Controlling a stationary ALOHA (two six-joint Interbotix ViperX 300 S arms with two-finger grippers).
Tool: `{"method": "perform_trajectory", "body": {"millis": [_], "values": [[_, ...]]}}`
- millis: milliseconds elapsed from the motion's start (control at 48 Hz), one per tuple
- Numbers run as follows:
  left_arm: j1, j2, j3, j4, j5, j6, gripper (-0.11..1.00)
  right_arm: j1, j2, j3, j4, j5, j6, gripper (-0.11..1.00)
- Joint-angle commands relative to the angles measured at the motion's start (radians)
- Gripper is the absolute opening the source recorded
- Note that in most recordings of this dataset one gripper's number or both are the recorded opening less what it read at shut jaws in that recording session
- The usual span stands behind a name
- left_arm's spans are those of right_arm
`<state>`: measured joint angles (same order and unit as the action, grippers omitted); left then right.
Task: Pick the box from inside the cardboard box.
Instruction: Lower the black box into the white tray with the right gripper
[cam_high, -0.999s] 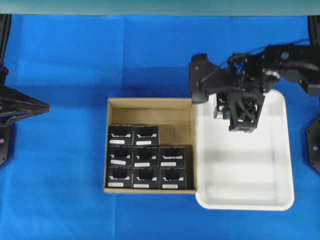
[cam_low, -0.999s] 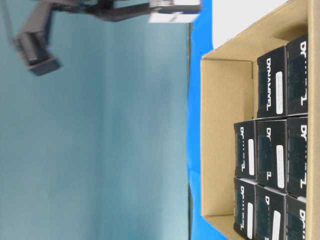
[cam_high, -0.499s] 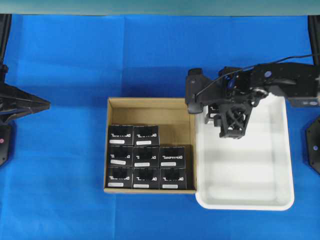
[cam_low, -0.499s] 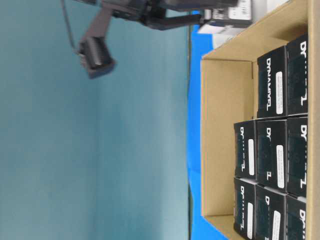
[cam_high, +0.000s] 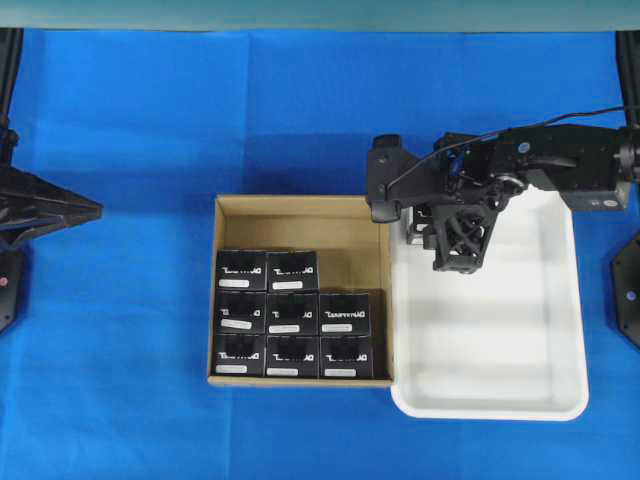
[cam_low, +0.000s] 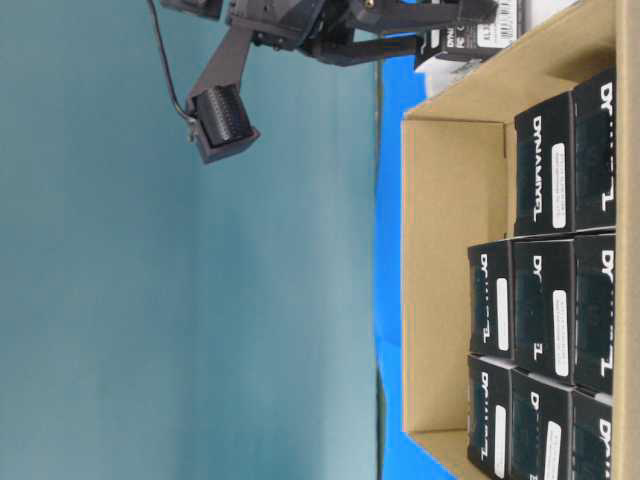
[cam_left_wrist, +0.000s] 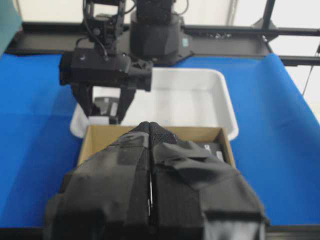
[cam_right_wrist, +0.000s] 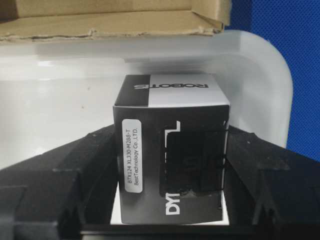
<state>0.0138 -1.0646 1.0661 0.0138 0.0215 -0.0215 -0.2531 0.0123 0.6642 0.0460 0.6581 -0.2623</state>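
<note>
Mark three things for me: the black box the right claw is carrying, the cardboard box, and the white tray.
black box (cam_right_wrist: 170, 150): right wrist view, its front face between the claw's fingers.
cardboard box (cam_high: 300, 222): overhead view, bare floor of the far row.
white tray (cam_high: 575, 330): overhead view, its right rim.

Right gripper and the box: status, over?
Right gripper shut on box, over white tray. Left gripper shut, idle. Eight boxes remain in cardboard box. Nothing obstructing.

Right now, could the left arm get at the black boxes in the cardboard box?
Probably yes. The left gripper is shut and parked clear, the cardboard box is open-topped, and the right gripper holds its box over the white tray.
</note>
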Motion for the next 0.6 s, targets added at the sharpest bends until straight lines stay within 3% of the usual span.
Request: {"method": "perform_trajectory", "body": {"millis": [0, 271, 437, 583], "values": [[0.000, 0.009, -0.031, 0.003, -0.003, 0.003, -0.05, 0.003, 0.003, -0.005, 0.000, -0.006, -0.003, 0.61], [0.002, 0.011, -0.031, 0.003, -0.005, 0.003, -0.05, 0.003, 0.003, -0.002, 0.000, -0.006, 0.000, 0.61], [0.002, 0.009, -0.032, 0.003, -0.005, 0.002, -0.05, 0.003, 0.003, -0.002, 0.000, -0.032, 0.002, 0.95], [0.000, 0.003, -0.037, 0.003, -0.011, 0.003, -0.05, 0.006, 0.003, -0.003, 0.000, -0.084, 0.009, 0.97]]}}
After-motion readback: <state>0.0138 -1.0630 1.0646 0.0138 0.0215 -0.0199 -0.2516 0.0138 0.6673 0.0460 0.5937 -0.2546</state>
